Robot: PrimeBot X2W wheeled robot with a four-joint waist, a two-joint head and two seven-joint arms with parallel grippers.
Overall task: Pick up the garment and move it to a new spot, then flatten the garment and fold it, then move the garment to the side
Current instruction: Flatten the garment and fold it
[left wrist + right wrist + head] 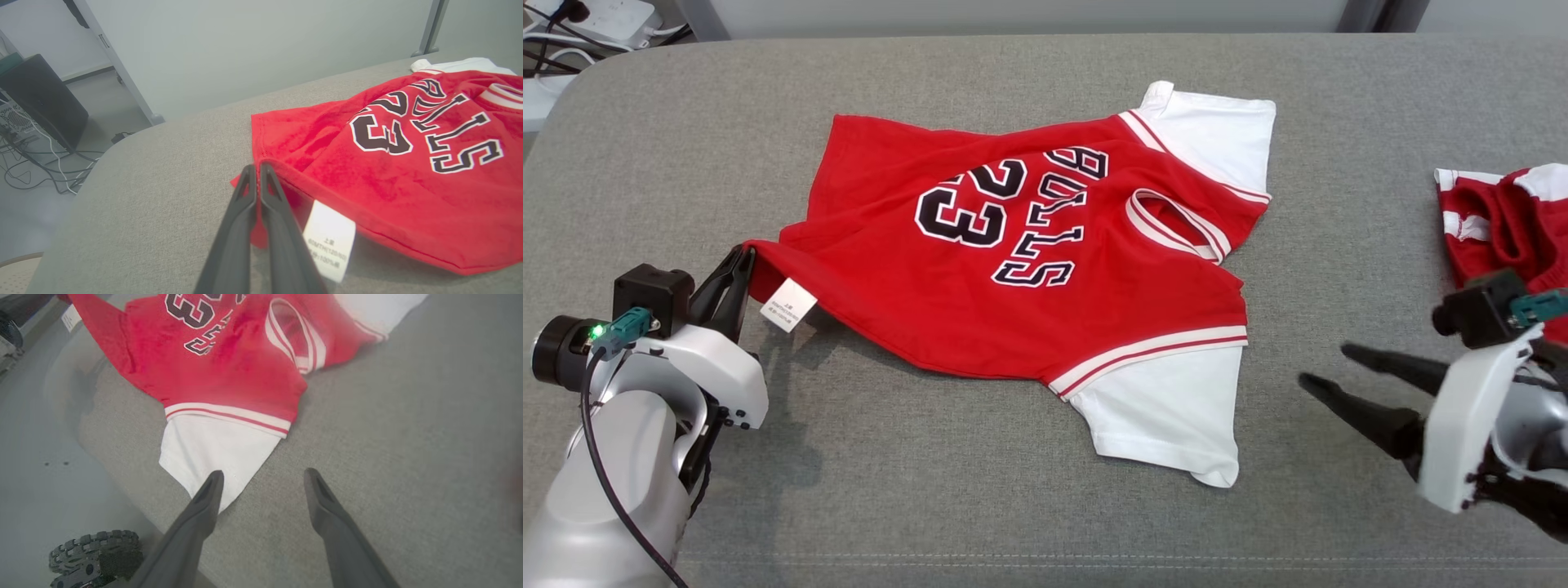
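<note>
While L hand [744,256] pinches garment [890,302], R hand [1323,365] spread.

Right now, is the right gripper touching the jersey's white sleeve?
Apart. The head view shows bare grey cushion between the open right gripper and the white sleeve.

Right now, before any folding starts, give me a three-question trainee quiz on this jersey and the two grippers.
1. True or false: the right gripper is shut on the near white sleeve of the red jersey.
2. Where does the left gripper pinch the jersey? A) the collar B) the hem corner beside the white label C) a striped cuff
3. Which number is printed on the jersey?
Key: 1 false, it is open and apart from the sleeve; 2 B; 3 23.
</note>
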